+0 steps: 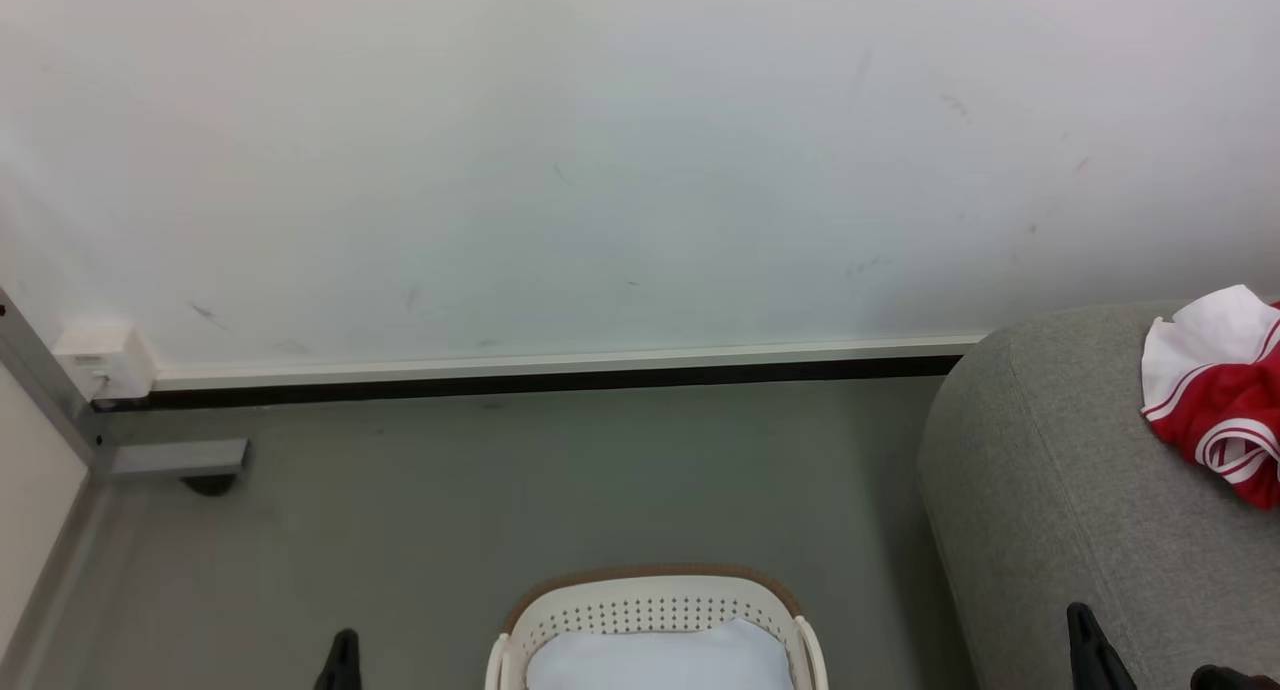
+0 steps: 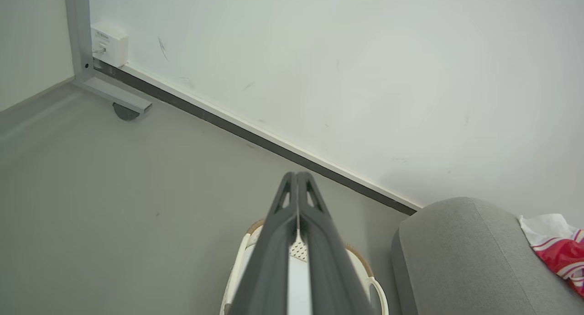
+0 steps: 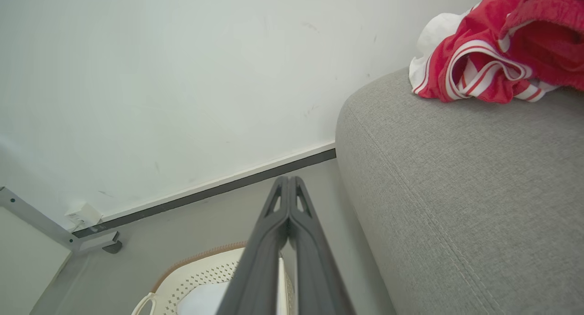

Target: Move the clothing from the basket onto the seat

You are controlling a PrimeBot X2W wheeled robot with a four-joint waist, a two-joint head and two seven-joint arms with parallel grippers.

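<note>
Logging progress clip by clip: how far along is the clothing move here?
Done: red-and-white clothing lies on the grey seat. In hand: nothing; the left gripper and right gripper are both shut and empty. Left: perhaps nothing: the basket shows a pale cushion, no jersey, but its near end is cut off.

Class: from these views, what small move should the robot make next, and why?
Probably tilt the head down to check the basket: its visible part holds a pale cushion, the clothing already lies on the seat, and the left gripper and right gripper are shut, empty.
</note>
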